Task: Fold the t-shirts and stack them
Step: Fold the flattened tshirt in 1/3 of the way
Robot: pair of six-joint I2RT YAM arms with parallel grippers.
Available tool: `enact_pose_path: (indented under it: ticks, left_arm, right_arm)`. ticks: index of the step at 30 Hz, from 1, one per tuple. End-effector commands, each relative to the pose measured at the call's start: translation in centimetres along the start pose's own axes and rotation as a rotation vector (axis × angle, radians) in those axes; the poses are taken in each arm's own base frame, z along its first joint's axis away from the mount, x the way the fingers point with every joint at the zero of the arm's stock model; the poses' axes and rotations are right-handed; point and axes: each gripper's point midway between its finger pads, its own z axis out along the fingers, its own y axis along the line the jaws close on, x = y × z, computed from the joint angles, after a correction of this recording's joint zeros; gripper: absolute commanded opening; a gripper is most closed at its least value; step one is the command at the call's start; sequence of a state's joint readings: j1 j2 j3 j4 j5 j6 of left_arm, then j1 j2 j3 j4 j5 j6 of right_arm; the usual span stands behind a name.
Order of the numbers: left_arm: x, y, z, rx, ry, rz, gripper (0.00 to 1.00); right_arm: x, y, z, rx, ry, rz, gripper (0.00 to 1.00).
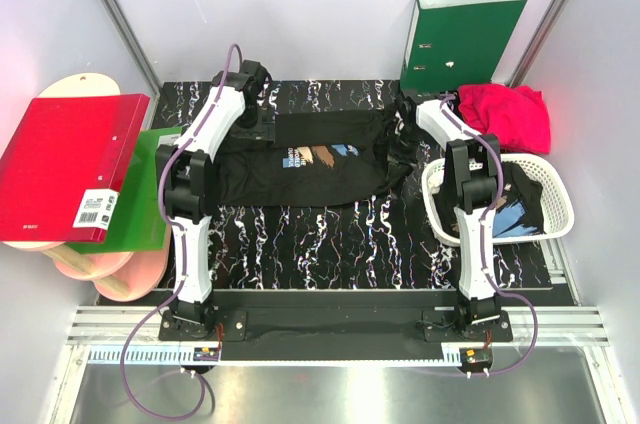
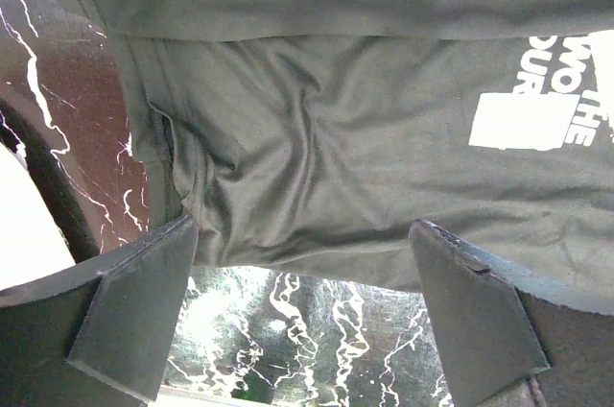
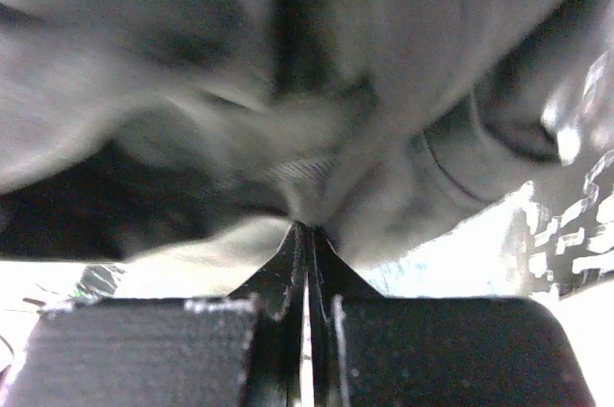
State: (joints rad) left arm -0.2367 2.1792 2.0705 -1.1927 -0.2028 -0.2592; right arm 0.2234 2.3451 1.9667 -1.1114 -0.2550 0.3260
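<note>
A black t-shirt with a tan, white and blue chest print lies spread at the back middle of the table. My left gripper is open at its left side. In the left wrist view the shirt lies just past my open gripper, with bare table between the fingers. My right gripper is shut on the shirt's right edge. In the right wrist view my right gripper pinches bunched black cloth. A crimson-pink t-shirt lies crumpled at the back right. Another black t-shirt lies in the basket.
A white lattice basket stands at the right beside the right arm. A green binder leans on the back wall. A red binder and a green one lie on round boards left of the table.
</note>
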Motion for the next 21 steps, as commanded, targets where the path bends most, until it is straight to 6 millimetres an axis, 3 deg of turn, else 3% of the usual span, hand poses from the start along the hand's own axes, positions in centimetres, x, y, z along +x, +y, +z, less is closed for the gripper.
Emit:
enact_pose_path:
  ticks: [1,4,7,10,12,17,18,19,20,21]
  left_arm:
    - [-0.8,0.4,-2.3,0.015,-0.065,-0.023,0.99]
    - [-0.4,0.4,-2.1,0.013,-0.054,-0.024,0.99]
    - [-0.1,0.4,-2.0,0.013,-0.045,-0.025,0.99]
    - [0.1,0.4,-1.8,0.009,-0.037,-0.024,0.99]
    - [0.5,0.5,-1.7,0.004,-0.029,-0.020,0.99]
    - [1.1,0.4,-1.7,0.001,-0.017,-0.022,0.99]
    - [1.1,0.4,-1.8,0.002,-0.017,-0.021,0.99]
    - [1.1,0.5,-1.9,0.001,-0.020,-0.023,0.99]
    - [1.1,0.4,-2.0,0.001,-0.022,-0.022,0.99]
    - [1.1,0.4,-2.0,0.001,-0.024,-0.022,0.99]
  right_arm:
    - [2.6,0.3,-3.5,0.018,-0.007,-0.012,0.00]
    - [1.2,1.2,-6.1,-0.004,-0.126,-0.056,0.00]
    - [-2.0,2.9,-9.7,-0.037,-0.305,-0.099,0.00]
    - [-5.9,4.3,-11.8,-0.055,-0.462,-0.121,0.00]
    - [-7.6,4.6,-11.7,-0.047,-0.508,-0.118,0.00]
    - [-11.7,6.0,-7.5,-0.077,-0.483,-0.115,0.00]
    - [-13.0,6.7,-8.4,-0.097,-0.517,-0.118,0.00]
    - [-12.8,6.0,-5.4,-0.074,-0.451,-0.105,0.00]
    - [-12.9,5.9,-4.6,-0.074,-0.432,-0.103,0.00]
    - [-13.6,6.2,-5.2,-0.079,-0.453,-0.107,0.00]
